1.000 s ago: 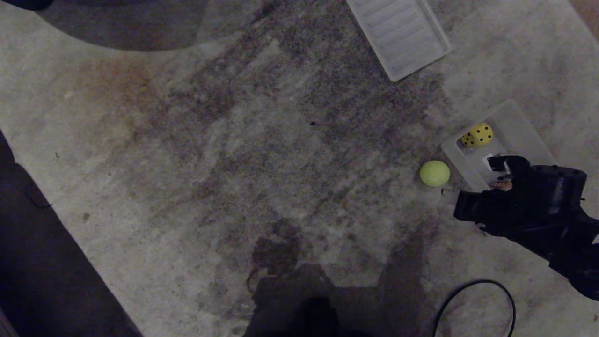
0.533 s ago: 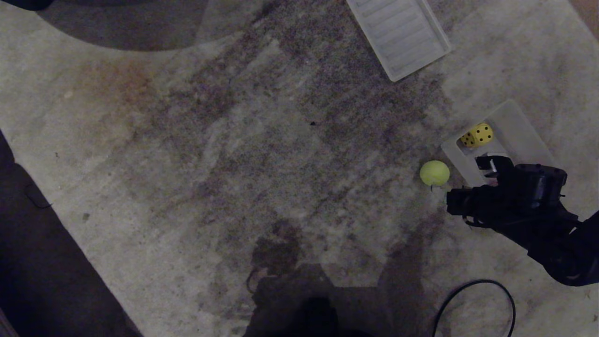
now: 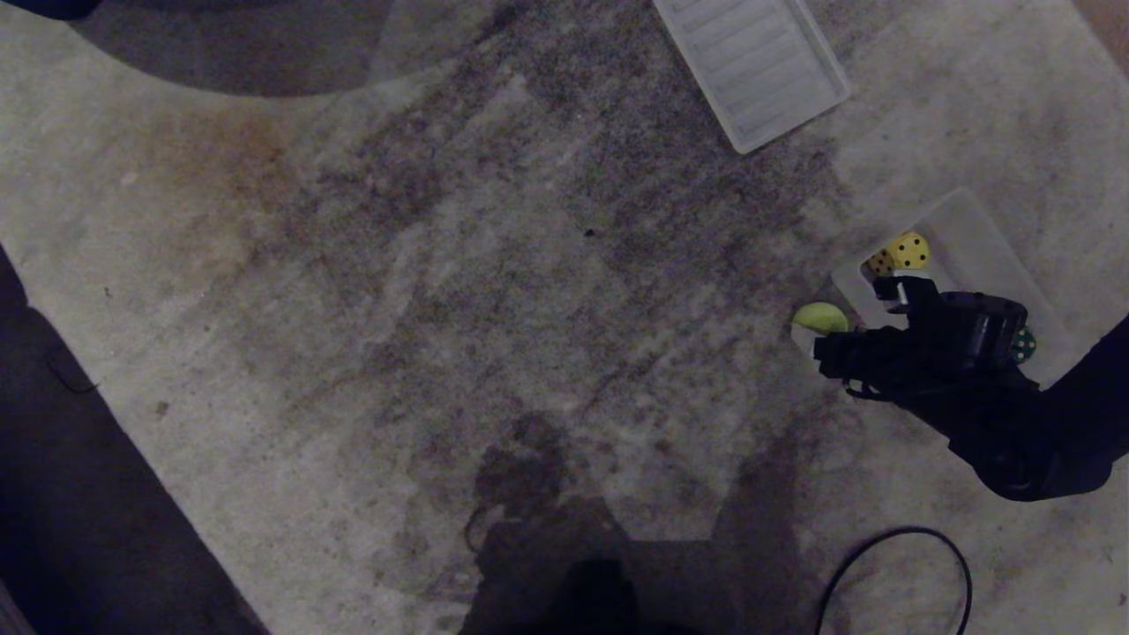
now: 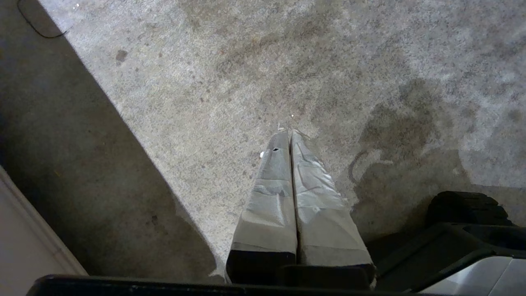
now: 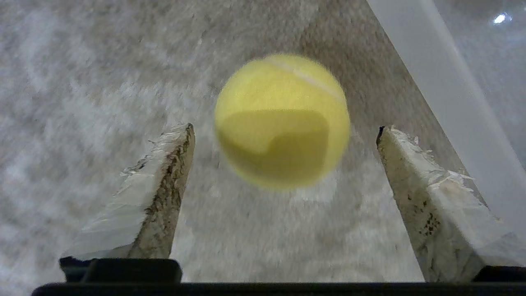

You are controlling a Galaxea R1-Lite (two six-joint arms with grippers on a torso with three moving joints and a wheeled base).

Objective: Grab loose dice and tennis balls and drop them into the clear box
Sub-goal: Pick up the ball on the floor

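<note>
One tennis ball (image 3: 818, 317) lies loose on the carpet (image 3: 441, 265), yellow-green and fuzzy, with a pale seam curving across its upper side in the right wrist view. It sits just beside the near-left wall of the clear box (image 3: 970, 234), outside it. The right tool (image 3: 851, 322) is over the ball with its two taped fingers (image 5: 152, 197) spread wide, one on each side of the ball (image 5: 282, 121); neither finger touches it, and the ball lies slightly beyond the fingertips. The box wall (image 5: 448, 94) runs just beside one finger.

Count inside the clear box: one yellow die (image 3: 901, 253) with dark pips at the far-left end, and one dark green die (image 3: 1022, 344), mostly hidden behind the right arm. Whether more lie under the arm cannot be told.

One flat ribbed translucent panel (image 3: 754, 66) lies on the carpet well beyond the box. One black cable (image 3: 900, 564) loops near the bottom right.

The left tool (image 4: 289, 135) hangs over bare carpet, its taped fingers pressed together, holding nothing.
</note>
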